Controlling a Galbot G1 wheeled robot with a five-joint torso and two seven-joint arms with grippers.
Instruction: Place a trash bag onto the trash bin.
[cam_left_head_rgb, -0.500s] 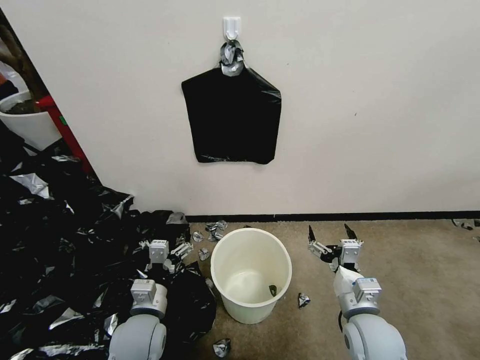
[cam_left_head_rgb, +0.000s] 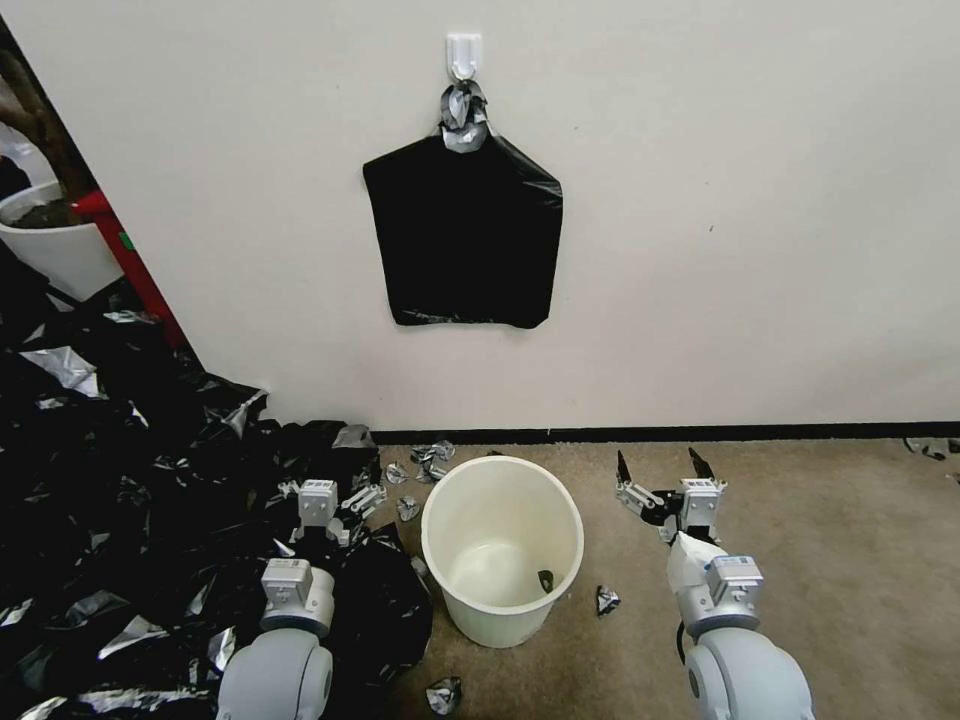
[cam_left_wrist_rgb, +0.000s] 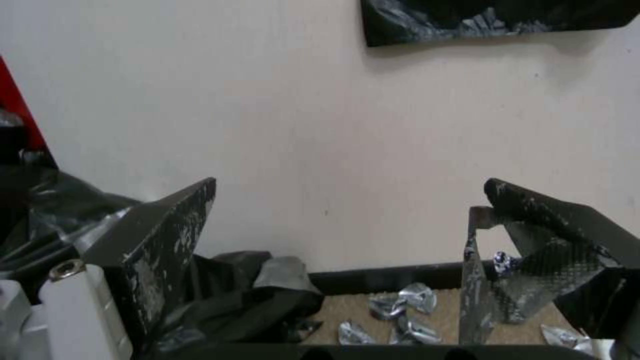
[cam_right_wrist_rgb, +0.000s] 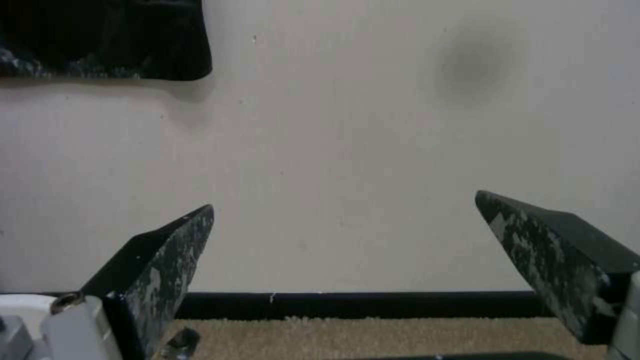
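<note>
Step in hand: start, nothing grasped.

Thin glossy black plastic trash bag (cam_left_head_rgb: 462, 235): flat, knotted grey top, hung on white wall hook (cam_left_head_rgb: 463, 54).

Round cream-white plastic trash bin (cam_left_head_rgb: 502, 548): on carpet below, unlined.

Left claw (cam_left_head_rgb: 334, 497), right claw (cam_left_head_rgb: 661, 470): flanking bin, spread wide, empty.

Next, by judgement: reach up to bag.

You're seeing the trash bag (cam_left_wrist_rgb: 493, 20) cut off by the wrist pictures' edges, and the dark speck inside the trash bin (cam_left_head_rgb: 545, 578) is too small to identify.
</note>
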